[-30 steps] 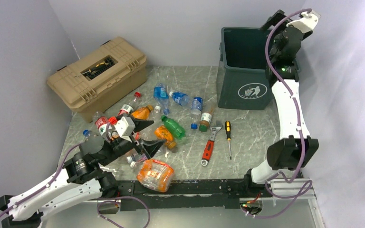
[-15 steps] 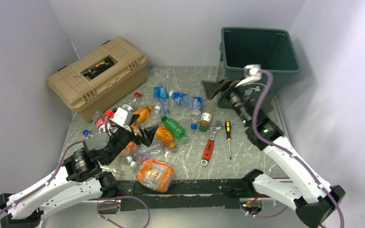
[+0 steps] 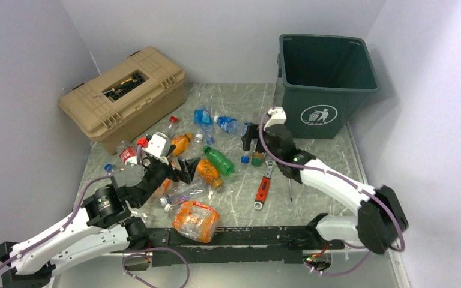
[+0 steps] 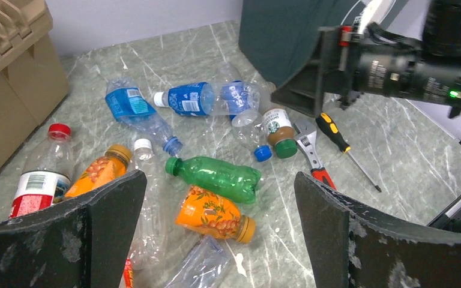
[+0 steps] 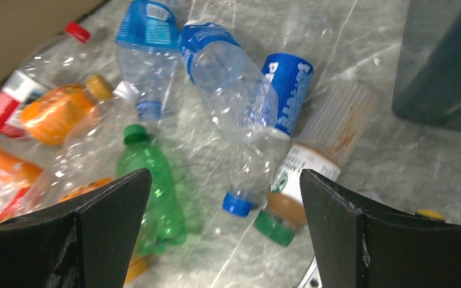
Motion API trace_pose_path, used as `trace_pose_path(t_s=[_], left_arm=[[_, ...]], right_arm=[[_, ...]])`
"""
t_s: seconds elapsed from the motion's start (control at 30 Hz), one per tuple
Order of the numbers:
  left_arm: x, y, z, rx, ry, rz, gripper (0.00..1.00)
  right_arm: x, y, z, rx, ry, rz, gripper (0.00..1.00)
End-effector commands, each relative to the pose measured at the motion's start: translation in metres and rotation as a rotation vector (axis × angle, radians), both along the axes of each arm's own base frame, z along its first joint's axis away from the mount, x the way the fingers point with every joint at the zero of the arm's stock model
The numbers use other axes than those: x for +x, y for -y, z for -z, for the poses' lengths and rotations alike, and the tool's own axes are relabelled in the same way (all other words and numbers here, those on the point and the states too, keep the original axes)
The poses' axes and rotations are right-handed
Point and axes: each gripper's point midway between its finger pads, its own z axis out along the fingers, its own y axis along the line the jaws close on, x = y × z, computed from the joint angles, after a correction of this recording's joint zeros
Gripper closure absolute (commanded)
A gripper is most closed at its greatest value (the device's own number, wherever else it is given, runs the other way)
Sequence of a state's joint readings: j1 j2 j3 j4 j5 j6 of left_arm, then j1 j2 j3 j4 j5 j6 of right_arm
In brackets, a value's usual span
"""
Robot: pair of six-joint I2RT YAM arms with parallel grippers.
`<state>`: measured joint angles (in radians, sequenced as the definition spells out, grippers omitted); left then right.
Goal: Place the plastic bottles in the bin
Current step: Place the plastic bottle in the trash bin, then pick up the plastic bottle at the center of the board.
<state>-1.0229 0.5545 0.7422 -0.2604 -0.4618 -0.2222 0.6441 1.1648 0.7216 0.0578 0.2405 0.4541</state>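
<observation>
glinting crushed bottles [image 5: 231, 90] on veined marble [image 5: 390, 159]

The dark green bin [image 3: 312, 117] stands upright at one o'clock on the marbled surface [image 3: 234, 201], and the tan toolbox [image 3: 123, 99] is at ten. Plastic bottles [image 3: 219, 161] lie strewn from the centre toward eight, with a crushed orange bottle [image 3: 195, 219] at seven. The wrench [image 3: 263, 187] and screwdriver [image 3: 289, 174] lie side by side at five. The left claw [image 3: 186, 171], its fingers spread, hangs over the bottles at eight. The right claw [image 3: 251, 139] hangs over blue-labelled bottles near the centre.
</observation>
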Motion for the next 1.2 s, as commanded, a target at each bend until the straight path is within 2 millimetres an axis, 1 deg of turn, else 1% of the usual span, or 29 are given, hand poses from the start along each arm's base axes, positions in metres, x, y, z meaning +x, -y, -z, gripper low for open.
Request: trace_pose_path(t_s=[0.0, 0.07, 0.17, 0.23, 0.3, 0.33, 0.47, 0.57, 0.7, 0.97, 1.1, 1.17], left_arm=[[0.001, -0.002, -0.020, -0.017, 0.030, -0.009, 0.01], [0.001, -0.002, -0.020, -0.012, 0.030, -0.008, 0.01], [-0.001, -0.001, -0.021, -0.015, 0.032, 0.001, 0.00], [-0.002, -0.001, -0.022, -0.021, 0.034, 0.007, 0.01], [-0.003, -0.001, -0.023, -0.025, 0.035, 0.013, 0.01], [-0.003, 0.001, -0.023, -0.027, 0.034, 0.019, 0.01], [-0.005, 0.004, -0.023, -0.030, 0.030, 0.037, 0.00], [-0.007, 0.008, -0.022, -0.028, 0.025, 0.059, 0.00], [-0.008, 0.012, -0.022, -0.025, 0.020, 0.080, 0.01], [-0.007, 0.011, -0.021, -0.020, 0.021, 0.071, 0.01], [-0.007, 0.011, -0.020, -0.018, 0.020, 0.070, 0.01], [-0.007, 0.011, -0.020, -0.016, 0.021, 0.070, 0.01]], right_arm=[[0.048, -0.011, -0.036, -0.124, 0.150, 0.019, 0.00], [0.063, -0.015, -0.030, -0.233, 0.141, -0.002, 0.00], [0.078, -0.030, -0.024, -0.327, 0.121, -0.079, 0.00], [0.086, -0.039, -0.012, -0.378, 0.069, -0.134, 0.00], [0.091, -0.051, -0.003, -0.411, 0.039, -0.196, 0.00], [0.094, -0.054, 0.008, -0.433, 0.006, -0.215, 0.00], [0.096, -0.063, 0.029, -0.476, -0.066, -0.277, 0.00], [0.098, -0.060, 0.045, -0.549, -0.109, -0.297, 0.00], [0.100, -0.060, 0.054, -0.571, -0.132, -0.304, 0.00], [0.102, -0.057, 0.075, -0.618, -0.171, -0.311, 0.00], [0.099, -0.057, 0.087, -0.629, -0.199, -0.320, 0.05], [0.098, -0.057, 0.090, -0.628, -0.201, -0.326, 0.09]])
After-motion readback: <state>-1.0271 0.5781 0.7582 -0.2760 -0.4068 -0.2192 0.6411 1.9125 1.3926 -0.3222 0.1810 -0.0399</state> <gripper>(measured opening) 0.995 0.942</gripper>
